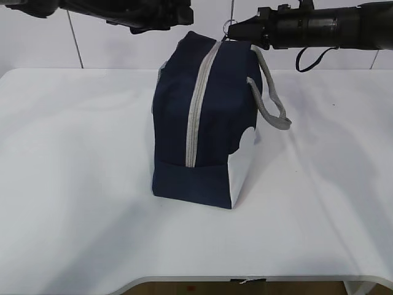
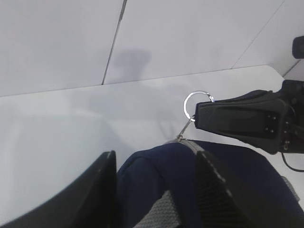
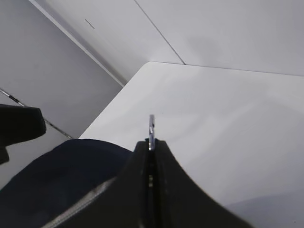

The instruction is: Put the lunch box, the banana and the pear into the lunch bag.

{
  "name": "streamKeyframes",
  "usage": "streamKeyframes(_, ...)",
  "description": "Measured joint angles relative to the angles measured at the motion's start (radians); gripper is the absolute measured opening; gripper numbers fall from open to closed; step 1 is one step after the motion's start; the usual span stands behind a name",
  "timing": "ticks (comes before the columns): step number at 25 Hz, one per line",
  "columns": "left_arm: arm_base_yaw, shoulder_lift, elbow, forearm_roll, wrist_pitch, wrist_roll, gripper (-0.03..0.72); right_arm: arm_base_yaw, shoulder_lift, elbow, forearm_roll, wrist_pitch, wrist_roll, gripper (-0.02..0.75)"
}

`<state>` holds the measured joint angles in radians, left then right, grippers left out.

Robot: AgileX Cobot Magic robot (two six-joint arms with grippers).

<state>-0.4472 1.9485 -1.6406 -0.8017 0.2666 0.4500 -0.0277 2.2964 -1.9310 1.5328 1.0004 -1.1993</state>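
Observation:
The navy lunch bag stands upright mid-table, its grey zipper running over the top and down the near face. My right gripper is shut on the zipper's metal pull ring at the bag's far top end. The ring also shows in the left wrist view. My left gripper is open in the air just above the bag's top, not touching the fabric. It sits at the top left of the bag in the exterior view. The lunch box, banana and pear are out of view.
A grey loop handle hangs off the bag's right side. The white table lies all round the bag. A white panelled wall stands behind it.

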Motion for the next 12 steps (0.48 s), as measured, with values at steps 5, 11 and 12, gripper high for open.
streamKeyframes(5,0.0,0.022,0.0,-0.024,0.021,0.0,0.401,0.0,0.0,0.0,0.0,0.0,0.0,0.006)
streamKeyframes(11,0.0,0.023,-0.002,-0.045,0.021,-0.002,0.401,0.0,0.0,0.0,0.0,0.0,0.0,0.006)
streamKeyframes(12,0.0,0.025,-0.002,-0.047,0.021,-0.002,0.401,0.0,0.0,0.0,0.0,0.0,0.0,0.006)
